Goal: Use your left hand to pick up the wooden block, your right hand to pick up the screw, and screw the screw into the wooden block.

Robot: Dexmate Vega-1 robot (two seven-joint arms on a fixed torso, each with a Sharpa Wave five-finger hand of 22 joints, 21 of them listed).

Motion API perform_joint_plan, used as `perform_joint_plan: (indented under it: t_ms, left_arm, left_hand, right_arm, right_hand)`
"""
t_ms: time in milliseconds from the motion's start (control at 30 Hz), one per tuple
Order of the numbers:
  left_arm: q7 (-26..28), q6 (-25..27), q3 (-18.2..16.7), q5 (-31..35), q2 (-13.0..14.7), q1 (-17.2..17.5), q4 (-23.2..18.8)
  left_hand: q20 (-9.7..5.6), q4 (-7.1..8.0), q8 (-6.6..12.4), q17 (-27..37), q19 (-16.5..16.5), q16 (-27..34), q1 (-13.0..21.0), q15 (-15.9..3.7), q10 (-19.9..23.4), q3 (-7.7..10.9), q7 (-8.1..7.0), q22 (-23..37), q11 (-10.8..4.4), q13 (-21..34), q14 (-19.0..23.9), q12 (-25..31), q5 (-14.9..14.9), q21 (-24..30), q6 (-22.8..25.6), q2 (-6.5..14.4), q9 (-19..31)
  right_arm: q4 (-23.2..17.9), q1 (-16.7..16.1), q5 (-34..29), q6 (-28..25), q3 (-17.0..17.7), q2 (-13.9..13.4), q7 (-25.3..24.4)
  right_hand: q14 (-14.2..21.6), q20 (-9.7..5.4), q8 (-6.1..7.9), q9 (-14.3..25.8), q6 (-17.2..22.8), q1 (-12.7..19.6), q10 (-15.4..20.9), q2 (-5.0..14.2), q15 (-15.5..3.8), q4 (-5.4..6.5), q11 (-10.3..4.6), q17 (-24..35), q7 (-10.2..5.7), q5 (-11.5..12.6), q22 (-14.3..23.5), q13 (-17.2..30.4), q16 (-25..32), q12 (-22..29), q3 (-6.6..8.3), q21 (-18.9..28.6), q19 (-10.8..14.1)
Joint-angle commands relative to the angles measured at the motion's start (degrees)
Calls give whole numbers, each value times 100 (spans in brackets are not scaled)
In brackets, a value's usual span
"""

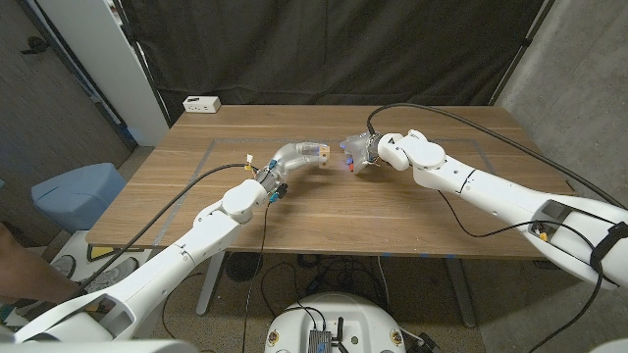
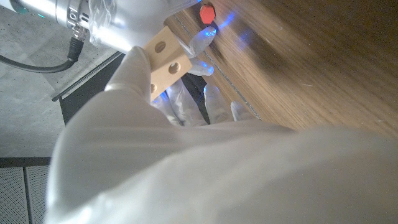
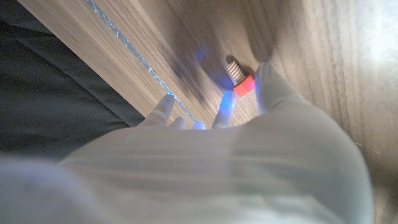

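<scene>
One wooden block (image 1: 316, 152) is being held up over the middle of the wooden table (image 1: 412, 211) by the left hand (image 1: 294, 157). In the left wrist view, the block (image 2: 166, 59) is being gripped by the left hand (image 2: 186, 143), and two round holes are being shown on one pale face of the block. One screw (image 1: 348, 160) with a red head is being pinched by the right hand (image 1: 365, 149), just beside the block, on the block's right. In the right wrist view, the screw (image 3: 239, 79) is being held between the fingers (image 3: 270, 87) of the right hand (image 3: 236, 155), with its tan threaded end pointing away from the hand. In the left wrist view, the red screw head (image 2: 206, 11) is being seen just past the block, and blue light is being thrown on the fingers near it. The screw and the block are not touching.

One white box (image 1: 202, 104) is lying at the far left corner of the table, well apart from the block. One blue bin (image 1: 77, 194) is standing on the floor, left of the table. A black curtain (image 1: 334, 49) is hanging behind the table. Black cables (image 1: 471, 123) are being draped over the table along the two arms. Nothing is lying between the block and the screw.
</scene>
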Motion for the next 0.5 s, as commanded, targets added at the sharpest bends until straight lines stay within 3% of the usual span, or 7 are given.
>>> perform_joint_plan:
  t_ms: [33, 500]
  left_arm:
    - [-29, -19, 0, -13, -2, -22, 37]
    - [-22, -19, -14, -23, 10, -13, 44]
  left_hand:
    - [2, 37, 26, 9, -47, 32, -32, -685, 43, 0, -41, 21, -4, 461, -3, 130, 45, 18, 248, 80, 33]
    - [-2, 38, 24, 8, -46, 33, -41, -680, 42, -15, -39, 21, -3, 464, -4, 113, 45, 21, 255, 84, 35]
  right_arm:
    - [1, -17, -24, -68, -15, 13, -44]
    - [64, -22, -48, -110, -52, 63, -139]
  right_hand:
    - [19, -1, 112, 49, 167, -17, 19, -40, 18, 19, -16, 8, 49, 18, 26, 36, -2, 25, 12, -1, 3]
    - [91, -18, 287, 126, 352, 12, 162, -26, -13, 1, -40, 9, 65, 14, 25, 39, 21, 73, 43, 11, 37]
